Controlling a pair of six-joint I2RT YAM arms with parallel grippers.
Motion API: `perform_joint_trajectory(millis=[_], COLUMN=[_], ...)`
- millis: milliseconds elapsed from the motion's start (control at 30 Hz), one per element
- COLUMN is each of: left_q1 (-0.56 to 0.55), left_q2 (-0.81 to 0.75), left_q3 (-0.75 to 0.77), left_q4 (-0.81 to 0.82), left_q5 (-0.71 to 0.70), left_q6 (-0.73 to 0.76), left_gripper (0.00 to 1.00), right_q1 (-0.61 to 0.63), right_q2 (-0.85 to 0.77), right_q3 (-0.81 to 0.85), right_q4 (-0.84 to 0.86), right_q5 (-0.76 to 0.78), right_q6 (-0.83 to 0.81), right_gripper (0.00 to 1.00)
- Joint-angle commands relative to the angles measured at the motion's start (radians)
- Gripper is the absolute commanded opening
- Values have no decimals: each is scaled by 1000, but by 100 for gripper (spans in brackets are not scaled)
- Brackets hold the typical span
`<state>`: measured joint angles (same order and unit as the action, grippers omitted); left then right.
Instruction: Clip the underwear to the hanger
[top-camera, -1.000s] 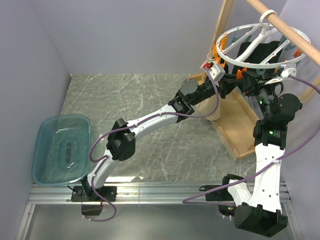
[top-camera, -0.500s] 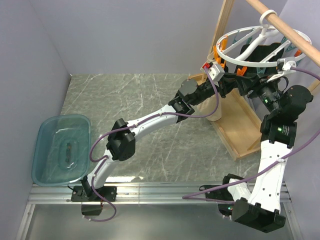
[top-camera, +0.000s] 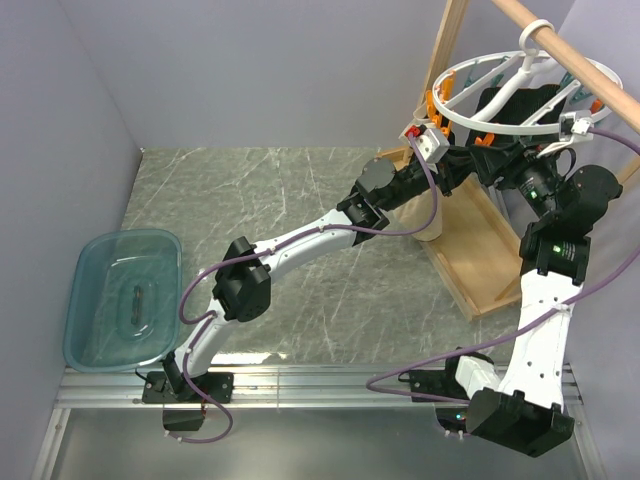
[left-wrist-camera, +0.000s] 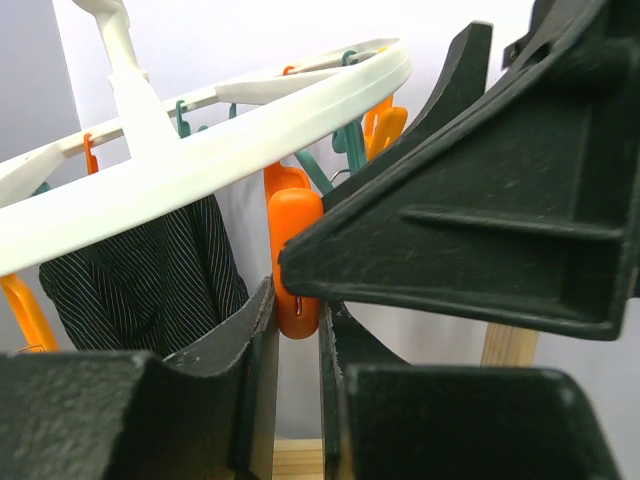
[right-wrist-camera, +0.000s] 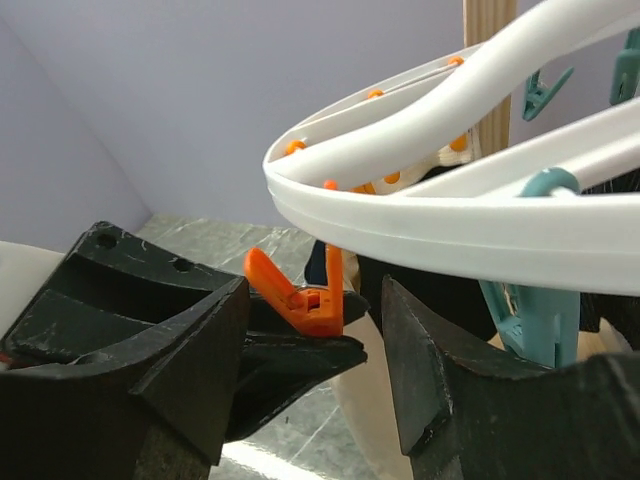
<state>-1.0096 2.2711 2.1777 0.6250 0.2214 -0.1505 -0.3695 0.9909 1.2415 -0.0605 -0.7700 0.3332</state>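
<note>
The white ring hanger (top-camera: 500, 125) (left-wrist-camera: 200, 160) (right-wrist-camera: 450, 220) hangs by its hook from the wooden rod. My left gripper (top-camera: 466, 158) (left-wrist-camera: 297, 310) is shut on an orange clip (left-wrist-camera: 295, 260) (right-wrist-camera: 305, 300) under the ring, holding its lower end. The beige underwear (top-camera: 432, 228) (right-wrist-camera: 375, 400) hangs behind that clip, under other clips. My right gripper (top-camera: 500, 165) (right-wrist-camera: 315, 320) is open, its fingers either side of the clip, holding nothing.
A black striped garment (left-wrist-camera: 140, 280) (top-camera: 510, 100) hangs from the hanger's far side, among teal clips (right-wrist-camera: 535, 310). The wooden frame (top-camera: 480, 260) and its rod (top-camera: 580, 60) stand at the right. A teal basin (top-camera: 120, 300) sits at the left.
My right gripper has opened and turned a little. The left arm has stayed on the clip.
</note>
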Motion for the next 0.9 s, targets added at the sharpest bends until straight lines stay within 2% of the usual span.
perform_joint_trajectory(millis=[0,467,633,700,733,800,833,867], left_q1=[-20,-23,-24,-24,-24,-24,-24,-23], left_q2=[-16,-19,-22,-24,-28,-35,-44,-48], left_q3=[1,-6,-7,-9,-12,-19,-30,-38], left_q4=[50,47,44,41,39,35,33,27], left_q5=[53,70,73,72,70,70,72,72], left_q6=[8,6,8,6,5,6,6,8], left_gripper=[0,0,0,4,10,20,30,34], right_q1=[-5,27,32,37,35,34,35,37], right_q2=[-3,14,14,14,11,12,9,9], right_q3=[-20,-39,-36,-34,-34,-34,-31,-31], right_q4=[103,199,183,177,172,169,165,162], right_q5=[31,64,66,69,69,66,67,66], right_q6=[47,84,64,55,47,35,30,26], right_gripper=[62,56,40,35,29,25,23,19])
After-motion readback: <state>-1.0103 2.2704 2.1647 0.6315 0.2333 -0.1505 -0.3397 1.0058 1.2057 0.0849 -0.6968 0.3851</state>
